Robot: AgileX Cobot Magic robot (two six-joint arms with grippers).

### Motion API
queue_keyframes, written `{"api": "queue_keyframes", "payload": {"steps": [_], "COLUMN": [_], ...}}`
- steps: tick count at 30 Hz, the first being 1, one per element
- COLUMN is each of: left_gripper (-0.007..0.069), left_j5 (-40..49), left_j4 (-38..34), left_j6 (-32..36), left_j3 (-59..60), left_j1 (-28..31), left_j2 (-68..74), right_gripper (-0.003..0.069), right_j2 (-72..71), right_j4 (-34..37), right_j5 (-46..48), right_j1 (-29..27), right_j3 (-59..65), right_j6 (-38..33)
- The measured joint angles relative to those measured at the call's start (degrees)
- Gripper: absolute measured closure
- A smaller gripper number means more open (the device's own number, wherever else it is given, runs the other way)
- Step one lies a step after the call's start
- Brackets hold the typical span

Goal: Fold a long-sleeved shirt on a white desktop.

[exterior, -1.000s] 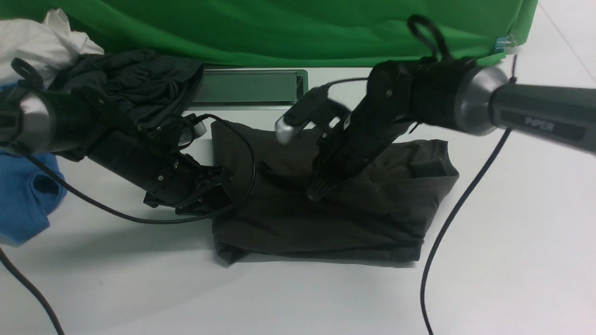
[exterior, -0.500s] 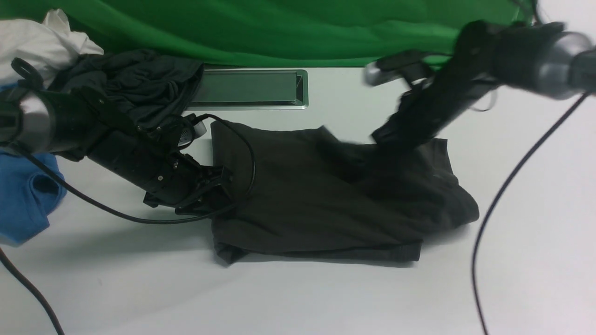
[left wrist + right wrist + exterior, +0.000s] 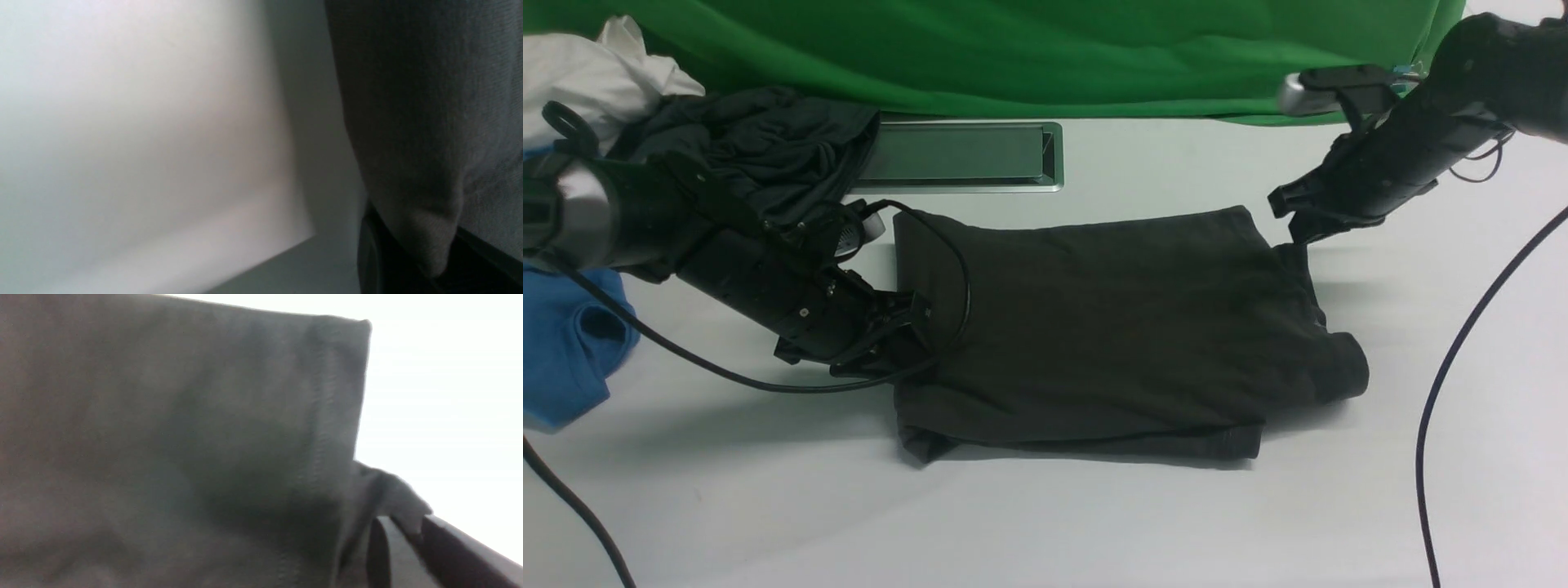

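The long-sleeved shirt (image 3: pixel 1094 327) lies as a flat dark brownish-black rectangle in the middle of the white desktop (image 3: pixel 1045 523), with no print showing. At its left edge my left gripper (image 3: pixel 907 327) is shut on a fold of the cloth (image 3: pixel 425 228), which sits between the dark fingers (image 3: pixel 367 261). My right gripper (image 3: pixel 1294 229) hangs low at the shirt's far right corner. The cloth (image 3: pixel 404 506) is no longer pinched between its fingers (image 3: pixel 449 555), which stand only slightly apart. The shirt (image 3: pixel 184 437) fills most of the right wrist view.
A metal-rimmed hatch (image 3: pixel 956 155) lies behind the shirt, in front of the green cloth (image 3: pixel 1029 49). A charcoal garment (image 3: pixel 760 139), a white cloth (image 3: pixel 588 73) and a blue shirt (image 3: pixel 564 343) are piled at the far left. Black cables (image 3: pixel 1445 408) cross the table on both sides.
My right gripper has swung from the shirt's middle to its far right corner, dragging the upper layer out flat. The left gripper has not moved.
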Motion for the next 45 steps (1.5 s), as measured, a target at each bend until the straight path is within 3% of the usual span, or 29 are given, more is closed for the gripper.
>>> {"api": "queue_keyframes", "payload": {"steps": [4, 7, 9, 13, 14, 15, 18, 19, 20, 22, 24, 27, 30, 32, 35, 37, 40, 43, 44, 45], "left_gripper": [0.0542, 0.0529, 0.0485, 0.0352, 0.0269, 0.0258, 0.0109, 0.0015, 0.0008, -0.0050, -0.0062, -0.0068, -0.0068, -0.0068, -0.0068, -0.0059, -0.0001, 0.0129, 0.0139, 0.0257], "left_j5": [0.00, 0.06, -0.13, -0.25, -0.39, -0.47, -1.16, -2.00, -2.03, -2.98, -3.95, -5.78, -5.65, -1.69, 2.26, 4.12, 4.79, 7.41, 7.69, 10.32], "left_j4": [0.11, 0.24, 0.73, 2.14, 3.71, 4.23, 9.95, 15.40, 16.22, 26.11, 31.05, 31.10, 25.88, 20.47, 17.85, 16.52, 14.71, 14.06, 13.99, 13.57], "left_j6": [0.00, -0.20, -0.39, -1.48, -3.00, -3.27, -8.68, -14.23, -14.95, -24.97, -31.81, -34.30, -30.03, -22.55, -18.89, -17.86, -17.36, -16.52, -16.52, -16.65], "left_j3": [0.00, 0.00, 0.00, 0.00, 0.00, 0.00, 0.00, 0.05, 0.05, 0.30, 0.30, 0.30, 0.30, 0.31, 0.82, 2.11, 4.84, 9.38, 10.03, 13.30], "left_j1": [0.00, 0.00, -0.06, -0.06, -0.06, -0.06, -0.06, -0.06, -0.06, 0.12, 0.34, 0.39, 0.39, 0.39, 0.39, 0.39, 0.39, 0.39, 0.39, 0.39], "left_j2": [0.00, -0.01, -0.08, -0.80, -1.44, -1.76, -3.40, -4.93, -5.11, -7.98, -11.24, -15.84, -20.70, -26.25, -32.31, -38.88, -47.80, -57.51, -58.09, -63.16], "right_gripper": [0.0399, 0.0322, 0.0260, 0.0221, 0.0217, 0.0216, 0.0214, 0.0215, 0.0215, 0.0215, 0.0215, 0.0215, 0.0214, 0.0228, 0.0298, 0.0400, 0.0577, 0.0632, 0.0635, 0.0641], "right_j2": [-0.59, -1.87, -4.26, -9.94, -12.70, -13.38, -17.78, -20.58, -20.96, -26.82, -31.29, -38.71, -46.80, -54.98, -66.02, -75.61, -86.90, -96.69, -97.13, -100.71], "right_j4": [-0.05, -0.05, -0.05, -0.05, -0.05, -0.05, -0.05, -0.05, -0.05, -0.05, -0.05, -0.05, -0.05, 0.01, 0.13, 0.13, 0.19, 0.19, 0.19, 0.19], "right_j5": [1.02, 1.82, 2.10, 2.39, 2.68, 2.68, 2.98, 2.99, 2.99, 1.60, -0.29, -5.34, -12.42, -20.70, -30.28, -37.25, -42.92, -44.55, -44.89, -45.61], "right_j1": [-0.12, -0.12, -0.15, -0.15, -0.15, -0.15, -0.15, -0.15, -0.15, -0.15, -0.15, -0.15, -0.15, -0.15, -0.15, -0.15, -0.15, -0.15, -0.15, 0.45], "right_j3": [0.06, 0.11, 0.11, 0.11, 0.11, 0.11, 0.11, 0.68, 0.68, 4.41, 9.05, 18.49, 29.12, 40.58, 52.76, 61.02, 70.04, 74.74, 75.09, 76.01], "right_j6": [1.19, 1.19, 1.30, 1.59, 2.04, 2.05, 2.70, 2.77, 2.77, 3.11, 4.27, 5.99, 6.60, 6.89, 7.02, 6.97, 6.97, 7.18, 7.23, 7.23]}}
